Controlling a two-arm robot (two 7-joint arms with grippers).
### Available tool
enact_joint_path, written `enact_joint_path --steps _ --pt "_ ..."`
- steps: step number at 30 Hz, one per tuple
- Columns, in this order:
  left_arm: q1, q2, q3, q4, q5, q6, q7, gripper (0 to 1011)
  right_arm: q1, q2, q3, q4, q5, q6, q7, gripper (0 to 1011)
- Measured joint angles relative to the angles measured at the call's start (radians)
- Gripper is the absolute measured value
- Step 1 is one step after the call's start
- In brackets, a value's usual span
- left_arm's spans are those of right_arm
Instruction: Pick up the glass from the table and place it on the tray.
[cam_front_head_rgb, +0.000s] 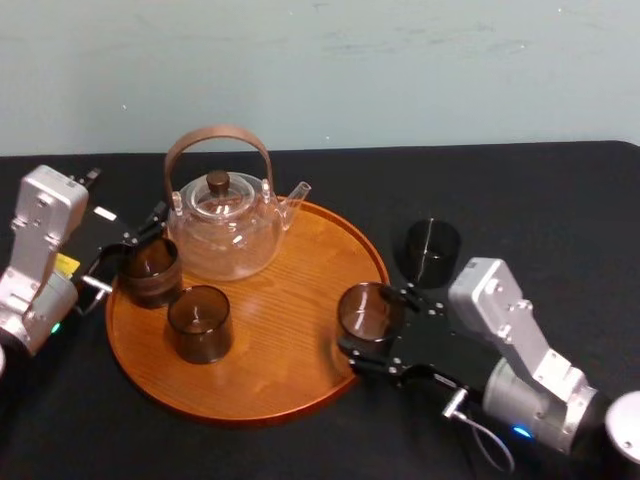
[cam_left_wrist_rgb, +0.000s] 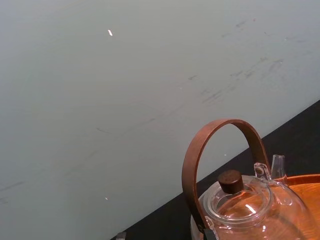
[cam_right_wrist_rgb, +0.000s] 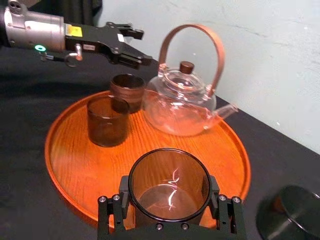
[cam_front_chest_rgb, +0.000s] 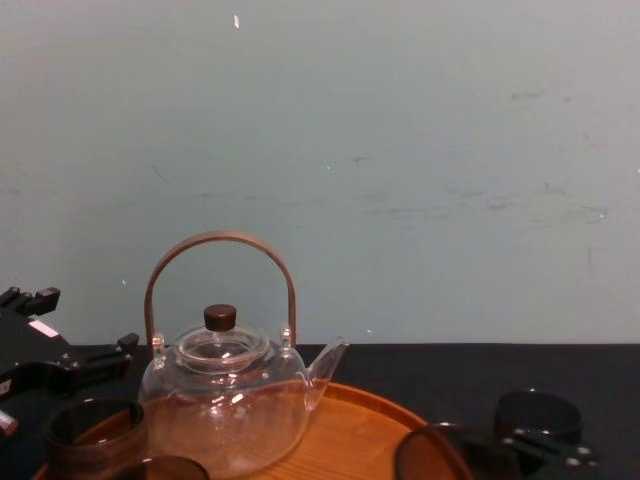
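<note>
Fingers (cam_right_wrist_rgb: 214, 194) of the right gripper (cam_front_head_rgb: 368, 326) were closed on a smoky brown cylindrical glass (cam_front_head_rgb: 362, 306), holding it upright at the right rim of the large round orange-brown wooden tray (cam_front_head_rgb: 290, 370). The left gripper (cam_front_head_rgb: 124, 262) sat at the tray's left edge, its fingers spread wide near another brown glass (cam_front_head_rgb: 150, 272) beside the clear glass teapot (cam_front_head_rgb: 225, 235). A third brown glass (cam_front_head_rgb: 199, 322) stood on the tray, and a dark glass (cam_front_head_rgb: 432, 250) stood on the black tabletop (cam_front_head_rgb: 540, 210) near the tray's right side.
</note>
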Motion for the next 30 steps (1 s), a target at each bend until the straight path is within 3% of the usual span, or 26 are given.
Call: enact_joint_path --steps 17,30 --pt "0.000 0.000 0.000 0.000 0.000 0.000 0.000 1001 0.100 -0.086 -0.072 0.083 -0.035 0.023 0.011 912" --pt "0.000 0.000 0.000 0.000 0.000 0.000 0.000 1001 0.140 -0.134 -0.112 0.145 -0.049 0.029 0.009 912"
